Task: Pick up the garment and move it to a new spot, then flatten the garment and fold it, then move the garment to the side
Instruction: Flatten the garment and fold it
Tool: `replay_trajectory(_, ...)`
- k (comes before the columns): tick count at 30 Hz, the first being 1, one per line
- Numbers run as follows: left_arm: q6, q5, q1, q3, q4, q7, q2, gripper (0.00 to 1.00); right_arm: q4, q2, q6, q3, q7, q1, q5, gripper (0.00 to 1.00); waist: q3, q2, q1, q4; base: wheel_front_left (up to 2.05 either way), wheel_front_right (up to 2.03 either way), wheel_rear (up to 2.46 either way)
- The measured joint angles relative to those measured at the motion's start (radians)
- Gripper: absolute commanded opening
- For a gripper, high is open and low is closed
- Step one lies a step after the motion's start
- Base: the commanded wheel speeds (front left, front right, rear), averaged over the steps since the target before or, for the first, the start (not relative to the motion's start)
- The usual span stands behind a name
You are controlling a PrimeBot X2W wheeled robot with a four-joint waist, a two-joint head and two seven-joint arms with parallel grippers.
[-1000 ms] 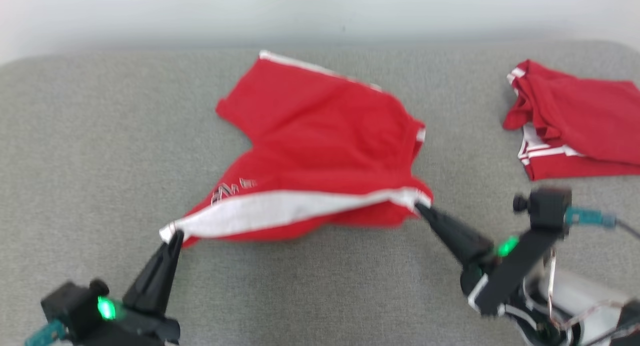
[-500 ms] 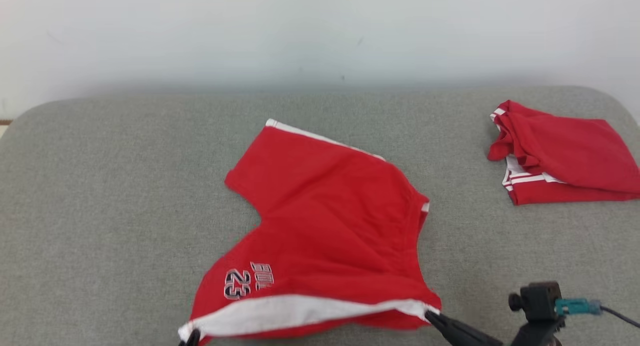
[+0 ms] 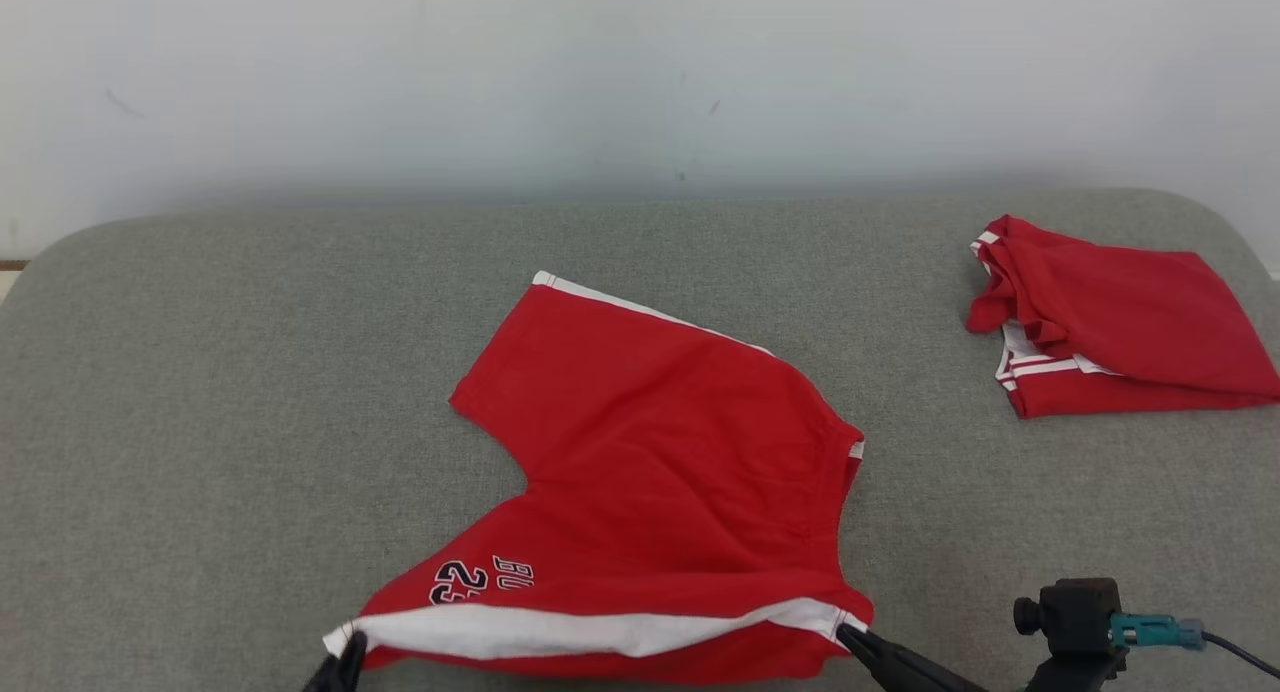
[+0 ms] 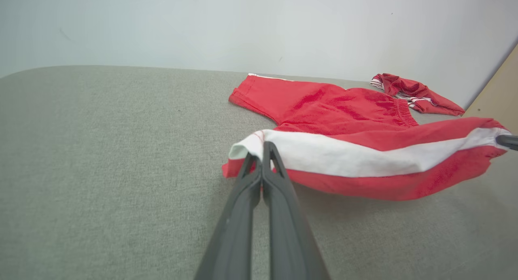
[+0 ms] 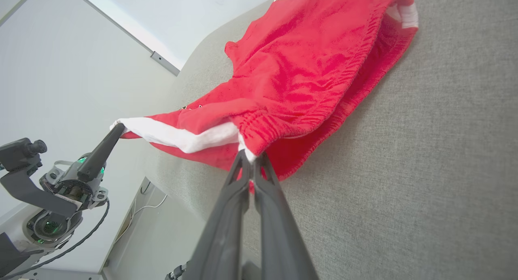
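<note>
So the left gripper [image 4: 263, 152] and right gripper [image 5: 251, 158] are each clamping a near corner of the red shorts [image 3: 660, 472], which are lying mid grey cushion [image 3: 200, 372]. I'd be tugging both corners apart evenly and lowering them together, so nothing's bunching.

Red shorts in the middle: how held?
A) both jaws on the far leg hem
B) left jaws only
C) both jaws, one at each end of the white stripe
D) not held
C: each wrist view shows its jaws shut on one end of the white stripe of the shorts.
</note>
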Motion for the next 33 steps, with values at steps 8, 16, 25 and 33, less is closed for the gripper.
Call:
replay_trajectory(8, -0.012, 0.004, -0.217, -0.044, 0.028, 0.006, 0.113, 0.00, -0.011, 0.053, 0.000, -0.068, -0.038, -0.040, -0.020, 0.00, 0.017, 0.0000, 0.0001, -0.032, 0.00, 0.00, 0.00)
replay_trajectory(16, -0.013, -0.093, -0.501, -0.189, 0.097, 0.085, 0.291, 0.00, 0.027, 0.147, 0.000, -0.137, -0.042, -0.144, -0.008, 0.00, 0.073, 0.0000, 0.0002, -0.095, 0.00, 0.00, 0.00)
replay_trajectory(25, -0.013, -0.200, -0.831, -0.403, 0.248, 0.147, 0.421, 0.00, 0.110, 0.249, 0.000, -0.170, -0.046, -0.281, -0.004, 0.00, 0.189, 0.0002, 0.0003, -0.177, 0.00, 0.00, 0.00)
replay_trajectory(33, -0.013, -0.254, -1.057, -0.597, 0.377, 0.186, 0.452, 0.00, 0.180, 0.301, 0.000, -0.157, -0.048, -0.362, -0.004, 0.00, 0.262, 0.0002, 0.0004, -0.243, 0.00, 0.00, 0.00)
